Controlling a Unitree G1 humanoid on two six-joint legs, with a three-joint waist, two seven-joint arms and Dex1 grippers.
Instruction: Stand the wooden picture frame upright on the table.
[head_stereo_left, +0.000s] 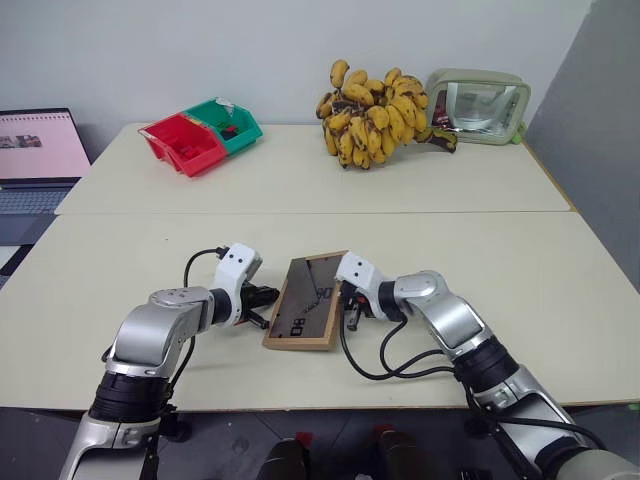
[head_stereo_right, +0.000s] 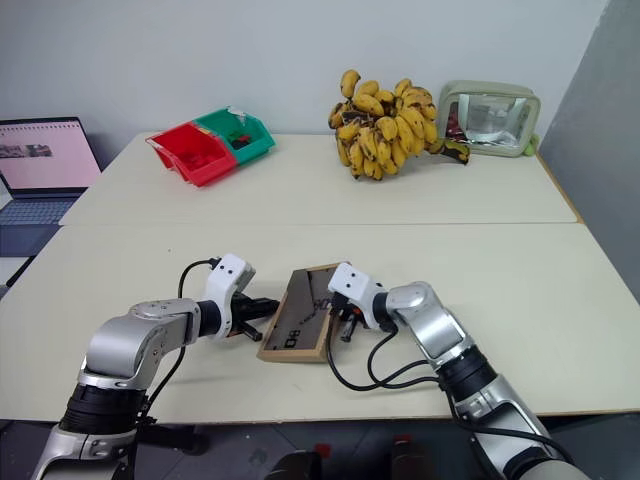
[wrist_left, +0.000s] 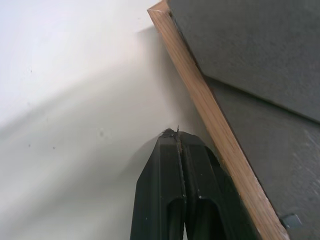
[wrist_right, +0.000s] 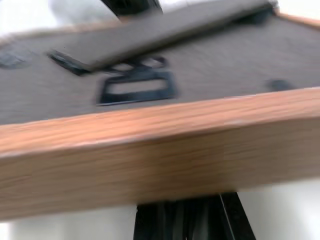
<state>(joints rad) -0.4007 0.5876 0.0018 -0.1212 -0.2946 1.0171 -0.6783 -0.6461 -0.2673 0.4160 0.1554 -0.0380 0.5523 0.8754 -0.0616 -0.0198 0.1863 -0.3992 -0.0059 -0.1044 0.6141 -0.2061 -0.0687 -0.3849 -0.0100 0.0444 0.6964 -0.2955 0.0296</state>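
The wooden picture frame (head_stereo_left: 305, 303) lies near the front edge of the table (head_stereo_left: 560, 300), its dark back panel facing up and its stand leg (wrist_left: 250, 55) raised a little off the panel. The frame appears to be tipped, with its right long edge lifted, though the head views leave the tilt hard to judge. The left gripper (head_stereo_left: 266, 305) sits just beside the frame's left long edge, its two black fingers (wrist_left: 172, 200) pressed together with nothing between them; in the left wrist view their tips rest right against the light-wood edge, low by the tabletop. The right gripper (head_stereo_left: 351, 309) is at the opposite long edge, its fingers (wrist_right: 185, 220) also pressed together and tucked under the wooden rim, as the right wrist view shows. Across the seam, on the far half of the table, stand a red bin (head_stereo_left: 185, 143) and a green bin (head_stereo_left: 228, 122) side by side, a bunch of bananas (head_stereo_left: 375, 115), and a pale green pouch (head_stereo_left: 480, 105) near the far right corner. A laptop (head_stereo_left: 35, 160) sits open off the table's left side.
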